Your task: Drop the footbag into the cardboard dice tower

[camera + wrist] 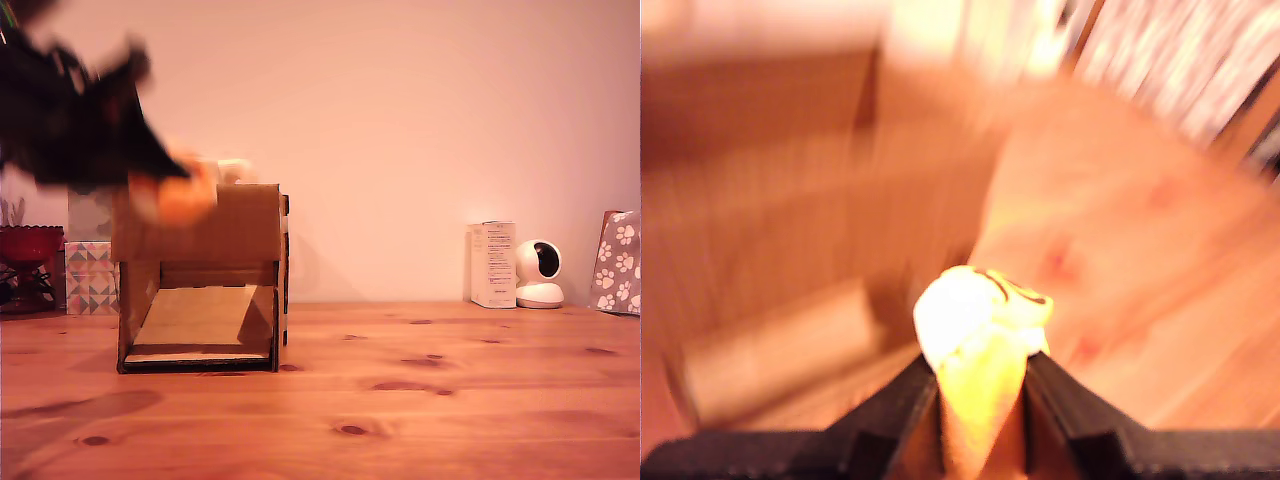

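Above the wooden table (450, 400), both views show the end effector (980, 400) pinching the footbag (975, 340).

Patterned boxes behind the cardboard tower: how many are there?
1 clearly: a triangle-patterned box at the exterior view's left, behind the cardboard tower. Something pale sits on it, maybe another; more may be hidden.

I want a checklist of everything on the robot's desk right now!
Surface: wooden table with dark knots.
Job's things: footbag pinched in the pincer, at the top edge of the cardboard dice tower; ramp visible inside the front opening.
Clutter: patterned boxes and red pot behind the tower; white box, small white camera, paw-print bag.
Pincer: shut on the footbag; blurred.
Cables: nothing seen.
Surroundings: plain pale wall.
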Available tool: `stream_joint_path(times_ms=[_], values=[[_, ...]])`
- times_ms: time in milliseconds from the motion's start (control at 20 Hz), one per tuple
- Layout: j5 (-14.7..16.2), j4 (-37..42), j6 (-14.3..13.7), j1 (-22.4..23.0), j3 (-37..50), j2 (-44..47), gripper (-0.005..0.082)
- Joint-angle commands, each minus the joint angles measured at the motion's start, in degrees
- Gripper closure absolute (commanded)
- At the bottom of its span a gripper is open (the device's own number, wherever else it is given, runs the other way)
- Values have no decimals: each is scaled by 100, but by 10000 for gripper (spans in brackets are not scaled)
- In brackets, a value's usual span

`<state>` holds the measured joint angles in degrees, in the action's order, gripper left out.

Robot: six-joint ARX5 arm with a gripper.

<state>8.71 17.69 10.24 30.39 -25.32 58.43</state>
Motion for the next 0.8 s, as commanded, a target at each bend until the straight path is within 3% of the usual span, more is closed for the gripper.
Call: stream_joint_path(times_ms=[0,150,300,550,750], values=[[2,74,15,44,81,-452,641],[-168,151,-435,39,76,-1029,641],[-422,380,-866,35,-4,-1038,640],[-472,260,-929,-140,-789,-83,639],[-444,-549,-929,-452,-1969,1075,639]])
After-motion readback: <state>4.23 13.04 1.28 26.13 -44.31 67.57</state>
